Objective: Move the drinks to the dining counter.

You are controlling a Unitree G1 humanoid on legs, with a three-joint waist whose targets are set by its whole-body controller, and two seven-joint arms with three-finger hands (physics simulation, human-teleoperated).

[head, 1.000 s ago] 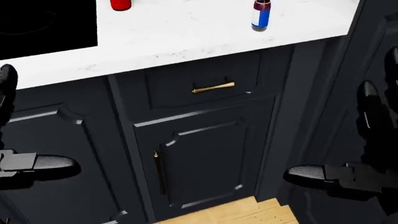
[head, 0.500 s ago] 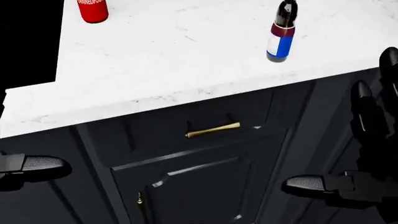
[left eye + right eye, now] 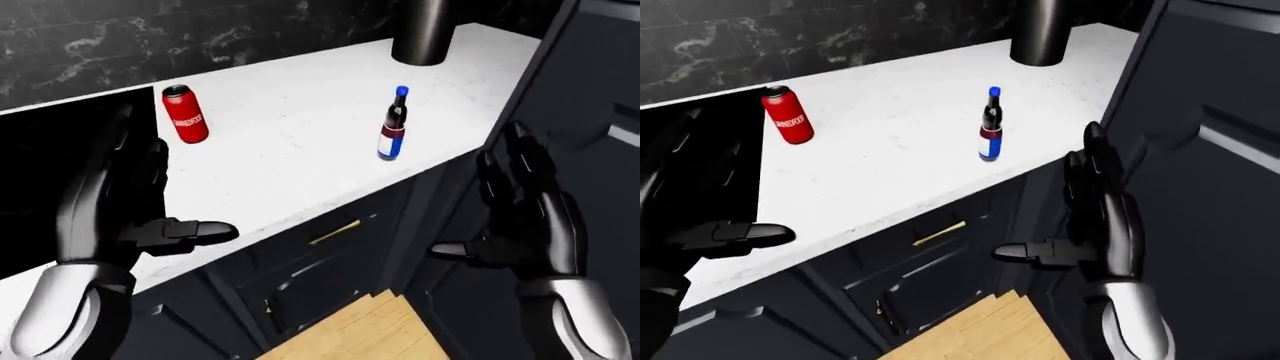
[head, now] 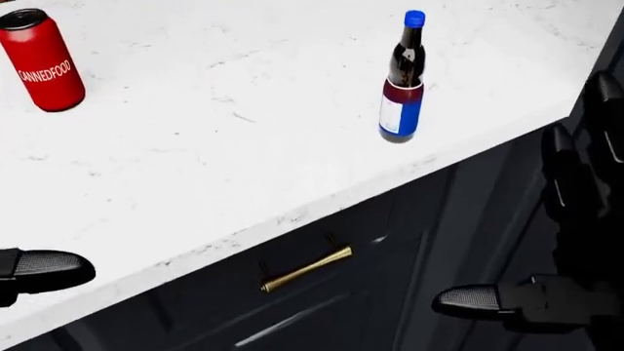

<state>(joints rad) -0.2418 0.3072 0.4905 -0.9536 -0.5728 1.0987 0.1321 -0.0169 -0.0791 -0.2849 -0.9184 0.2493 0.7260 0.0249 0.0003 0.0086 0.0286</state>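
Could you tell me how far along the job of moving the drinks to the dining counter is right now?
Nothing looks moved yet. The red can and the blue-capped bottle both stand upright on the white marble counter. Nothing is in hand: the left hand and right hand are open and hold nothing. Grasping and carrying both drinks is all left to do.

red can (image 4: 41,60), blue-capped dark bottle (image 4: 401,79), white marbled counter (image 4: 224,146)

Your head view looks steeply down, close on the white counter (image 4: 243,131) edge. Your two eye views sit farther out, facing toward twelve o'clock, both sharing the bottle (image 3: 393,129), red can (image 3: 185,114) and perhaps a dark cylinder (image 3: 1040,34).
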